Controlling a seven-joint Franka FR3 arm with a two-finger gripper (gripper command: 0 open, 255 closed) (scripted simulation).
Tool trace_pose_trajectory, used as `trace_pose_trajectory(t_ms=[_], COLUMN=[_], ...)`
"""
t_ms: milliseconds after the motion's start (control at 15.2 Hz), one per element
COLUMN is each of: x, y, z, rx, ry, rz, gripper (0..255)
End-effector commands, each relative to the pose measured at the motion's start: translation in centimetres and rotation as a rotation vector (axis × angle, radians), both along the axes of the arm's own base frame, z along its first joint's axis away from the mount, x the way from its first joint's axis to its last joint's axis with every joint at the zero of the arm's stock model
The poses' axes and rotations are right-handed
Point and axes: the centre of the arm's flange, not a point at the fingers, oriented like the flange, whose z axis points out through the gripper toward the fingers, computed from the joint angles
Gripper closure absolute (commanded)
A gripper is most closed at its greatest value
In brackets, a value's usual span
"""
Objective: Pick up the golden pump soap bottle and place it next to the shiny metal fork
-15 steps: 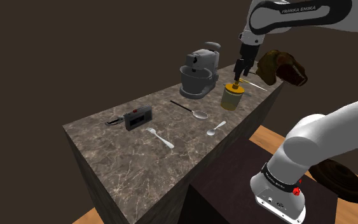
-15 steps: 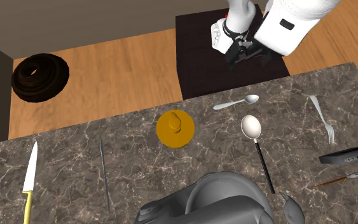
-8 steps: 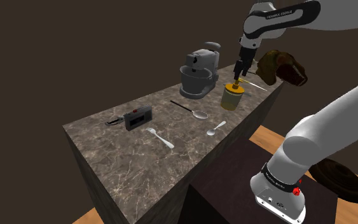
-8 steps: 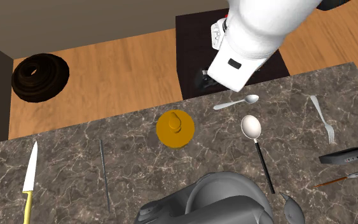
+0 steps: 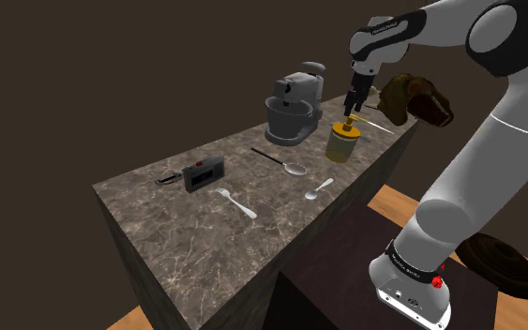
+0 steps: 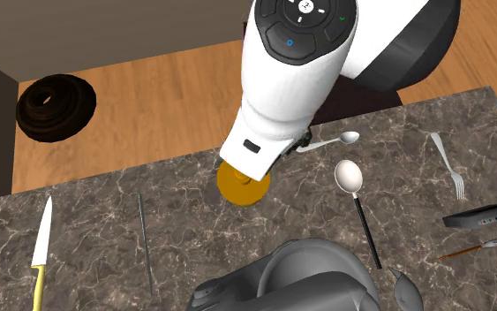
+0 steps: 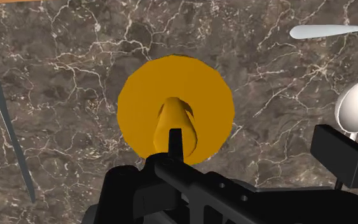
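Dark marble counter [image 5: 187,234] runs under your arm, with dim brown walls behind it. Your pincer [image 5: 350,105] hangs straight above the bottle [image 5: 343,141], pointing down at the pump [image 7: 174,118]. From the wrist camera its fingers look parted and clamped on nothing, though the hand's own body hides much of them. The bottle stands upright directly below the pincer, a squat golden cylinder with a wide round shoulder and a narrow pump stem rising from its middle. Treat it as rigid and bottom-heavy, of moderate weight if it is full, with smooth sides that I judge will slide under a weak grip. The pump head is the risky part, since it may sink or wobble if you squeeze it. Come lower and close on the stem's base at the neck, or across the body if your opening spans it. Centre the fingers so the bottle does not twist as it lifts, and keep it upright on the way. The fork [image 5: 236,202] lies well away from the pincer, past the spoon [image 5: 318,188], so plan a long carry over the counter and a gentle set-down just beside the fork without nudging it.
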Motion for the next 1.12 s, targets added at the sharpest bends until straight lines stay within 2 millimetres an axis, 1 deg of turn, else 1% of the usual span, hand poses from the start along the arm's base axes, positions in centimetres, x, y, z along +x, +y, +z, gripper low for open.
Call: trace_pose_trajectory(t_ms=[0, 132, 198, 660, 726, 1056], x=[1.3, 2.4, 2.6, 2.5, 2.5, 2.5], y=[-2.1, -4.4, -5.0, -4.9, -4.9, -4.9], z=[-1.0, -1.9, -2.1, -5.8, -6.1, -6.1], rx=[0.005, 0.011, 0.012, 0.012, 0.012, 0.012], ry=[-0.003, -0.006, -0.007, -0.007, -0.007, -0.007], rz=[0.003, 0.004, 0.004, 0.004, 0.004, 0.004], gripper=[0, 0, 0, 0, 0, 0])
